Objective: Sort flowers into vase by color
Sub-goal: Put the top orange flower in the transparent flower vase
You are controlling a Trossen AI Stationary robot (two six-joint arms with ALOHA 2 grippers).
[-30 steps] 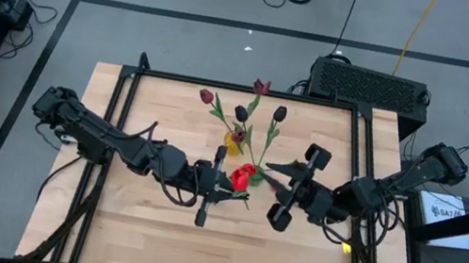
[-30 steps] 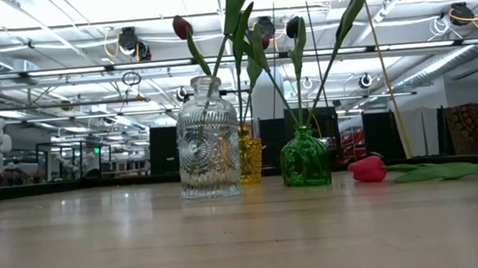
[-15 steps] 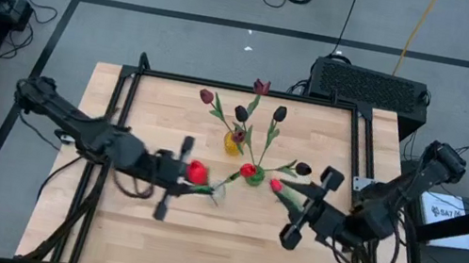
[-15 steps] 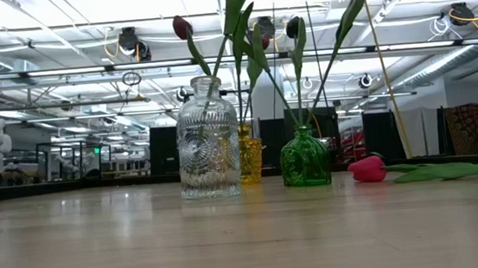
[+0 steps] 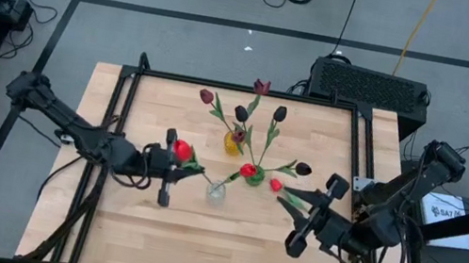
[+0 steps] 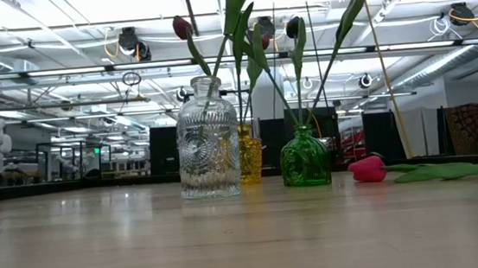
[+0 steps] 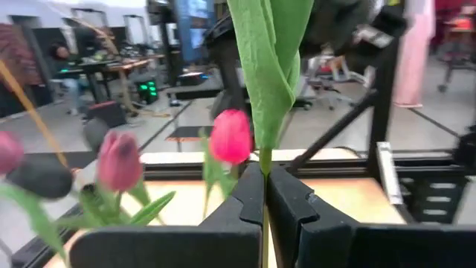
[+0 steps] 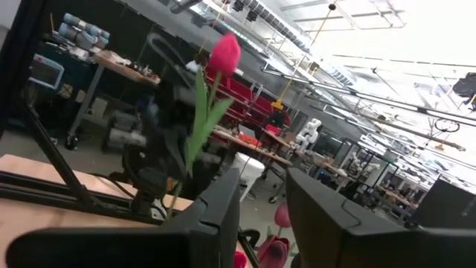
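Holding a red tulip (image 5: pixel 181 150) by its thin stem, your left gripper (image 7: pixel 264 195) is clamped beside the clear vase (image 5: pixel 216 192); it's light and floppy, so stay low on the stem, right gripper (image 5: pixel 307 222) open, empty.

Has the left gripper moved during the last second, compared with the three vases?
Yes. In the high view the left gripper, shut on a red tulip, has moved away from the green vase toward the table's left side; it was close beside that vase before.
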